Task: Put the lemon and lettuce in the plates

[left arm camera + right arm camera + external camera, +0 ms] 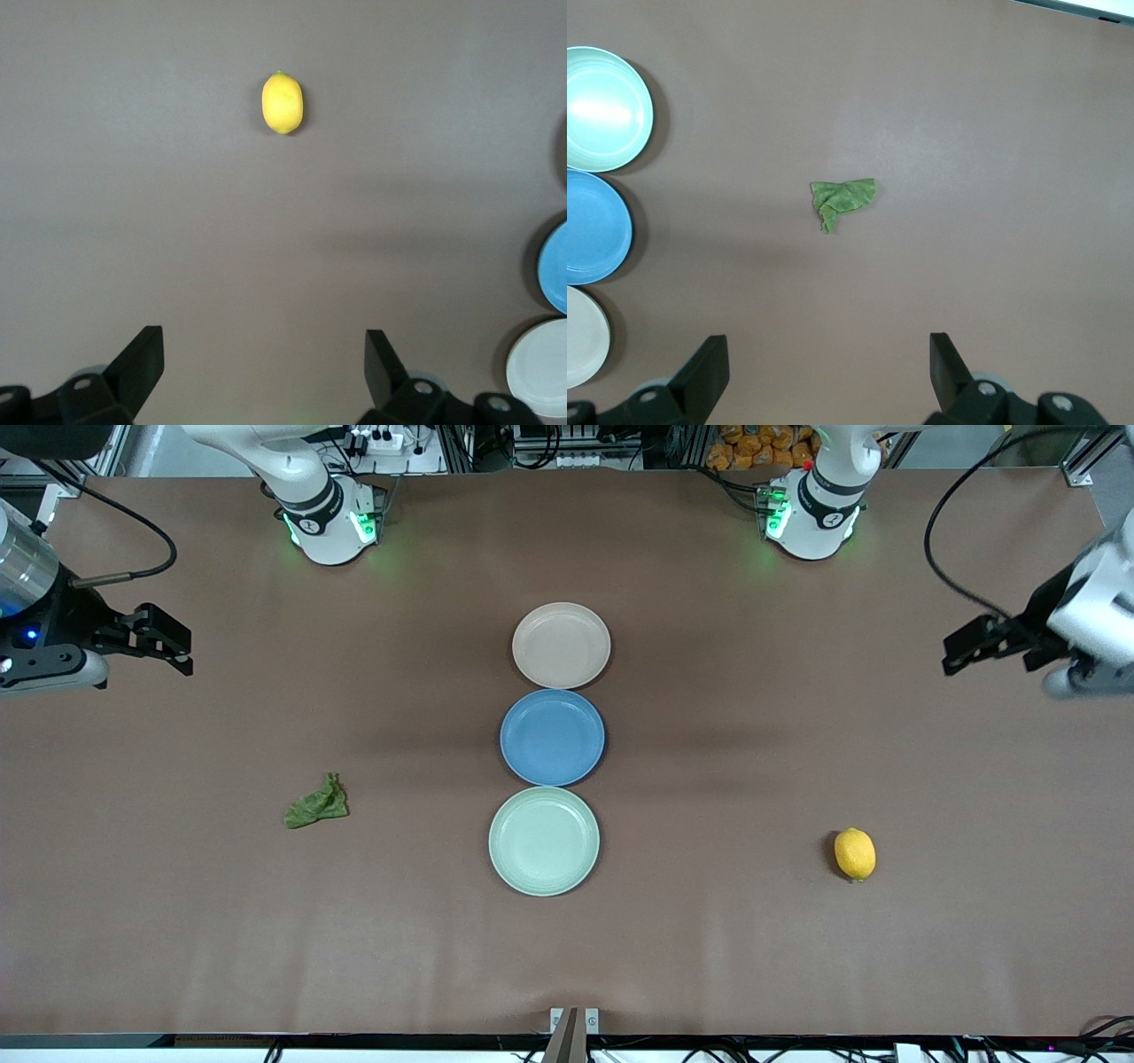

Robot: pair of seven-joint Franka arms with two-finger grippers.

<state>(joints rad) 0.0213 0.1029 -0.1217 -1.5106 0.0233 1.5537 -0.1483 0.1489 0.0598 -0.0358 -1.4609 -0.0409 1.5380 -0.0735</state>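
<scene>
Right, going across the front view from the right arm's end: your right gripper [182, 646] is hanging over bare table at that end, fingers spread wide in its wrist view, gripping nothing. The lettuce [317, 804] is lying flat on the table, nearer the front camera than that gripper, well apart from the plates. Mid-table, three plates are sitting in a touching column: the beige plate [562, 646] closest to the bases, the blue plate [552, 737] in between, the mint plate [544, 840] nearest the camera. The lemon [855, 854] is resting toward the left arm's end, also well clear of everything. Your left gripper [961, 651] is hovering over bare table at that end, wide open too, empty. Nothing is placed yet, so you're looking at the first pickup. For the lettuce, I'd be coming straight down and pinching the bunched ridge, since it's thin and lying flat. For the lemon, I'd be closing across the short axis, as it's likely rolling otherwise. Room's generous around both items; the only tight spot is the plate column, so you're wanting to release dead centre and avoid the blue one.
</scene>
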